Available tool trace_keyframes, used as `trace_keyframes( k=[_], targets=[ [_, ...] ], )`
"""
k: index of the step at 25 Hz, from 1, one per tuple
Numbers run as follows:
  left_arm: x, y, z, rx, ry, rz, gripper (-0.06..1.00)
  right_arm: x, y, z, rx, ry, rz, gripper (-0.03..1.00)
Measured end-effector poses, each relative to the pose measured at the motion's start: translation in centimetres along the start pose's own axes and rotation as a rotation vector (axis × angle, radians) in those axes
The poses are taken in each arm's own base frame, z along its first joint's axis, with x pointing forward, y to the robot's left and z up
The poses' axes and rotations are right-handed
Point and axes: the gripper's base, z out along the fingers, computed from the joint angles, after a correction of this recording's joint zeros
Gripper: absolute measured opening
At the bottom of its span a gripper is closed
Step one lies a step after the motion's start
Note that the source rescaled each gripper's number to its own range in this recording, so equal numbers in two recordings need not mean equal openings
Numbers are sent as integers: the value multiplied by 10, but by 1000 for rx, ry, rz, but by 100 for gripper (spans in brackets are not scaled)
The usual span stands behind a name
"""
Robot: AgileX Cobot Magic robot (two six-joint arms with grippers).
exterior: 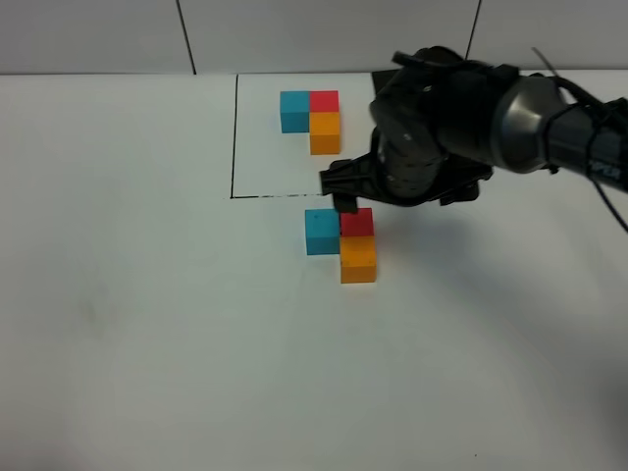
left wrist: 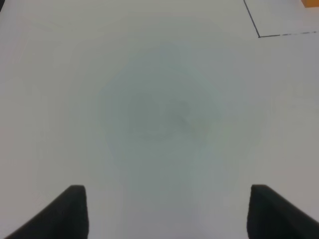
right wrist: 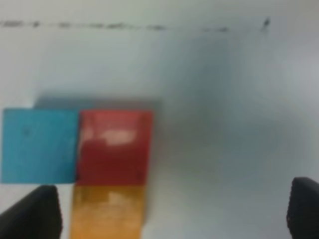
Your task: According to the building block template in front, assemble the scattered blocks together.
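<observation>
Although the three scattered blocks are already sitting together on the white desk (exterior: 128,324) in an L, teal-blue block (exterior: 321,233) touching the red block (exterior: 357,222) and the orange block (exterior: 358,259) touching the red one on its near side, the arrangement is looking fragile. It is lying just outside the black outline, near the building block template (exterior: 311,117), whose three cubes are showing the same layout inside the frame.

The right gripper (exterior: 345,201) is moving fast, clear above the blocks and mostly to the right of the red one, with its jaws spread wide and nothing between them. Even with that clearance, the main risk is a finger catching the red block as the arm is lifting away, dragging it off the teal-blue one or twisting the L. A sideways retreat would be the likely cause; a straight rise looks safer.

The left gripper (left wrist: 164,211) is hovering over bare desk well apart from the blocks, jaws parted and empty, posing no apparent threat.
</observation>
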Motion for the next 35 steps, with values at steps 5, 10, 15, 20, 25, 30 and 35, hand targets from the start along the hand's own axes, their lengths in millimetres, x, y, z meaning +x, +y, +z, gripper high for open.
trace_keyframes(
  k=[5, 10, 15, 20, 25, 30, 35],
  targets=[
    [0, 0, 0, 0, 0, 0, 51, -6, -75, 6, 43, 11, 12, 83],
    [0, 0, 0, 0, 0, 0, 51, 4, -148, 2, 27, 33, 62, 83],
    [0, 0, 0, 0, 0, 0, 50, 21, -192, -9, -60, 47, 14, 83],
    [0, 0, 0, 0, 0, 0, 50, 38, -211, -23, -140, 14, -13, 83],
    [0, 0, 0, 0, 0, 0, 50, 60, -217, -48, -109, -17, -59, 83],
    [0, 0, 0, 0, 0, 0, 50, 87, -216, -92, -77, -59, -90, 83],
    [0, 0, 0, 0, 0, 0, 50, 122, -216, -137, -13, -91, -10, 87]
  ],
)
